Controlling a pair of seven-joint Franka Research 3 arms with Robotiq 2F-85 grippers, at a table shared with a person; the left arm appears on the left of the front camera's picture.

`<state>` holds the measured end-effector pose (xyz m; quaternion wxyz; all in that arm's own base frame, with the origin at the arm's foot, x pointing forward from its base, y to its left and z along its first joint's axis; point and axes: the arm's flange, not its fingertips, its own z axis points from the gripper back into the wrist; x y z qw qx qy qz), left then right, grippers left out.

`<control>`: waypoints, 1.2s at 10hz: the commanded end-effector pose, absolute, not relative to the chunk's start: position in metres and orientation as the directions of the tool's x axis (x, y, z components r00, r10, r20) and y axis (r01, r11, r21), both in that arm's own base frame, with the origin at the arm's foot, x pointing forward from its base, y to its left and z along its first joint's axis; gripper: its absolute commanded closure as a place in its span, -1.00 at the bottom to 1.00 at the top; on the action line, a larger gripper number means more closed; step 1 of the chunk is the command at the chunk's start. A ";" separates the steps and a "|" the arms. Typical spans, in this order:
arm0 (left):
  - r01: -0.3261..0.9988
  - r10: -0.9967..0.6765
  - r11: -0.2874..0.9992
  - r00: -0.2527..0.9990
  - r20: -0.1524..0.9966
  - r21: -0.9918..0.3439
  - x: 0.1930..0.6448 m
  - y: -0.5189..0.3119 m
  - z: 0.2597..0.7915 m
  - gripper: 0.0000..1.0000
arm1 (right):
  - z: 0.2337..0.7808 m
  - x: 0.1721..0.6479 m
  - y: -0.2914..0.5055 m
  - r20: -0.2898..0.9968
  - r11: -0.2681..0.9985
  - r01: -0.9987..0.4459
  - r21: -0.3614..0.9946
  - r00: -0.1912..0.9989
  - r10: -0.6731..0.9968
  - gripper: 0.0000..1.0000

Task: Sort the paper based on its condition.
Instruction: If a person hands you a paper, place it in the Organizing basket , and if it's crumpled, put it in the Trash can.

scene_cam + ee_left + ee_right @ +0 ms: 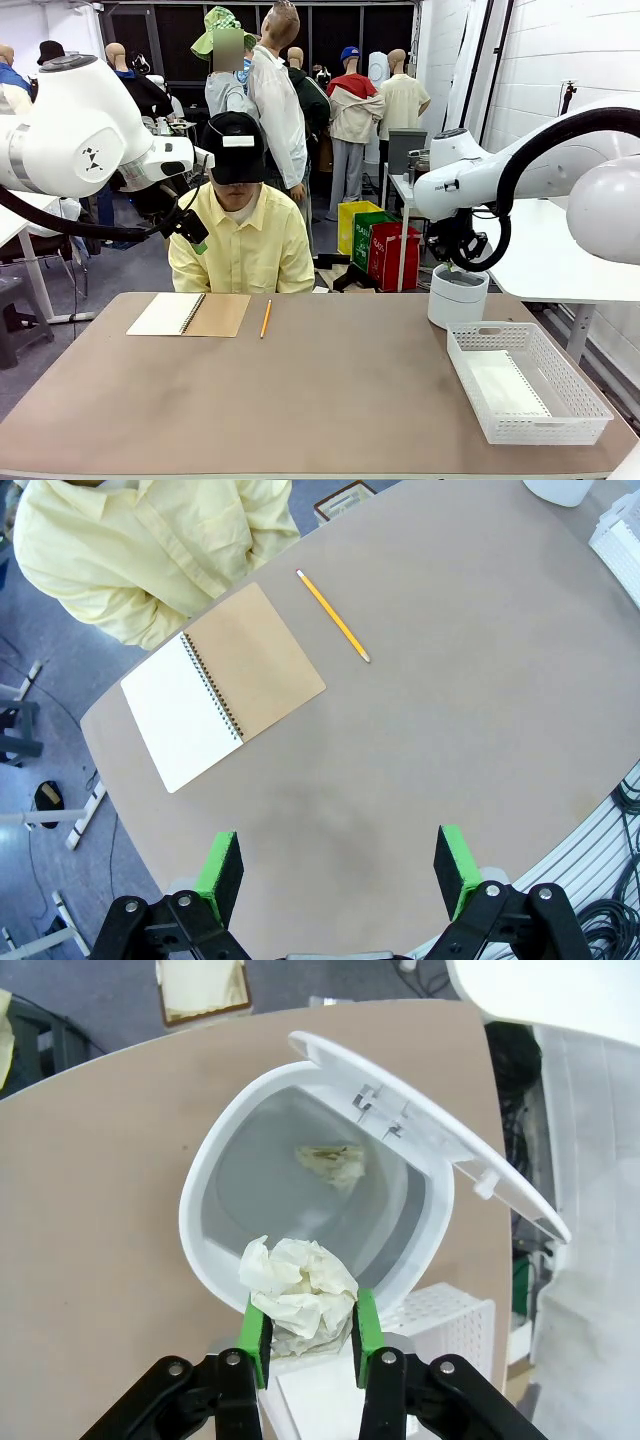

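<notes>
The right gripper (305,1335) hangs directly over the open white plastic bin (200,1220), its green pads pinched partway closed on a crumpled ball of white paper (298,1285). It looks placed there so the wad can drop straight in beside another crumpled scrap (330,1160) lying on the bin's floor. The held paper is badly creased, bunched and slightly yellowed, plainly the spoiled kind. Flat sheets appear to lie in the white mesh basket (570,385), probably the pile for good ones. The left gripper (340,870) hovers wide open and empty above the brown table (450,730), near the open spiral notebook (225,685) and yellow pencil (333,615).
</notes>
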<state>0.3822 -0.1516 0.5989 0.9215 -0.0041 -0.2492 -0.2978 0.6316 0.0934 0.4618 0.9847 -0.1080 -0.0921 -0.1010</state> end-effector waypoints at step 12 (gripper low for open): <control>0.554 -0.548 0.821 0.696 0.464 0.140 0.383 -0.150 0.600 -1.00 | 0.447 0.665 0.086 0.263 0.891 0.393 -0.228 0.906 -0.332 0.20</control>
